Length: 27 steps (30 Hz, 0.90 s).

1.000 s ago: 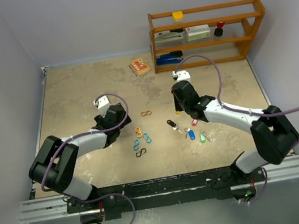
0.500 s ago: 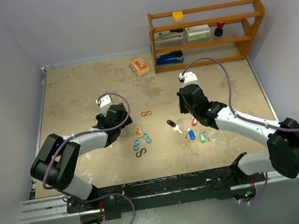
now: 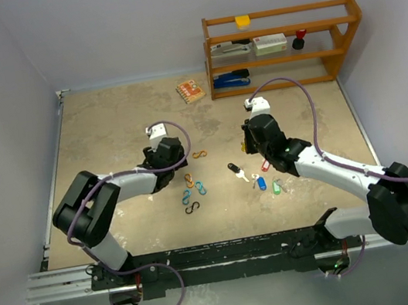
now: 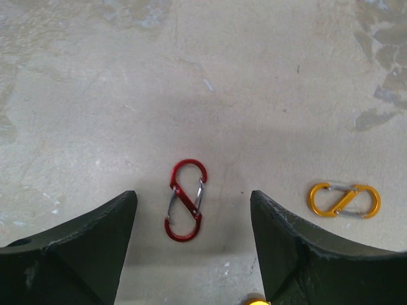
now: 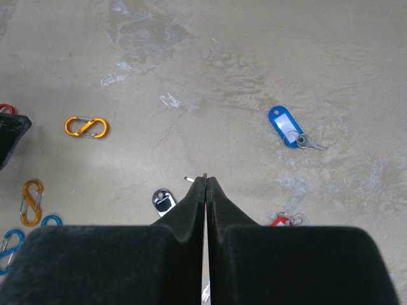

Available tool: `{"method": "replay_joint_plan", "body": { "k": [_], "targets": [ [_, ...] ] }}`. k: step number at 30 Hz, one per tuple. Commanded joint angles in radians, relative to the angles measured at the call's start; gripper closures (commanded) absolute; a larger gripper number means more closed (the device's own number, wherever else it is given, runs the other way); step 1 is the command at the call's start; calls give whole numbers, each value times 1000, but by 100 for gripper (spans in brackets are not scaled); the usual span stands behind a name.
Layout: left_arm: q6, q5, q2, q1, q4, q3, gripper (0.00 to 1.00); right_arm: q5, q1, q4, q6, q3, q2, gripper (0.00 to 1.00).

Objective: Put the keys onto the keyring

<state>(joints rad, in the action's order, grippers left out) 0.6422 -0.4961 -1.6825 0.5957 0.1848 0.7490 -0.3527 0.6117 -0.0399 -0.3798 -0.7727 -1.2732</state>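
Sandy table (image 3: 106, 130) fills every view, with pale walls round it and a wooden shelf (image 3: 297, 8) at the back. Some things are hard for us to see. From above, the left claw (image 4: 192, 198) covers the red S-clip (image 4: 186, 200), so only the left wrist view shows that clip whole. In the right wrist view, the right claw (image 5: 205, 187) hides part of the black-tagged key (image 5: 163, 201) and most of the red-tagged key (image 5: 280, 220). The green-tagged key (image 3: 277, 186) is too small for us to make out well. A tiny bit of metal pokes out at the right claw's tip, and we cannot tell what it is. The left claw is spread wide and holds nothing. Its two fingers stand on either side of the red S-clip and do not touch it. The right claw's fingers are pressed tight together. The keys (image 3: 262, 183) lie loose on the table just in front of the right claw, the blue-tagged key (image 5: 284, 126) a little apart. An orange clip (image 4: 344, 200) lies just beside the left claw. A gold clip (image 5: 30, 202), two blue clips (image 5: 9, 244) and a black clip (image 3: 191, 208) lie between the left claw and the keys. A small orange notebook (image 3: 190, 90) sits near the shelf.
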Motion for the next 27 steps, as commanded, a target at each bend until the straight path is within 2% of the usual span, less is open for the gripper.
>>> {"method": "replay_joint_plan", "body": {
  "k": [1,10,16,24,27],
  "targets": [
    [-38,-66,-21,57,-69,37,31,-9,5,-18,14,6,38,100],
    [-33,-180,-55,90,-90,27,39,-7,5,-20,13,13,43,100],
    [-48,-211,-60,89,-81,27,40,-8,5,-17,9,21,59,100],
    [-58,-208,-91,90,-88,51,55,-7,5,-11,9,17,64,100],
    [-58,-207,-92,90,-90,48,56,-9,4,-11,8,21,64,100]
  ]
}}
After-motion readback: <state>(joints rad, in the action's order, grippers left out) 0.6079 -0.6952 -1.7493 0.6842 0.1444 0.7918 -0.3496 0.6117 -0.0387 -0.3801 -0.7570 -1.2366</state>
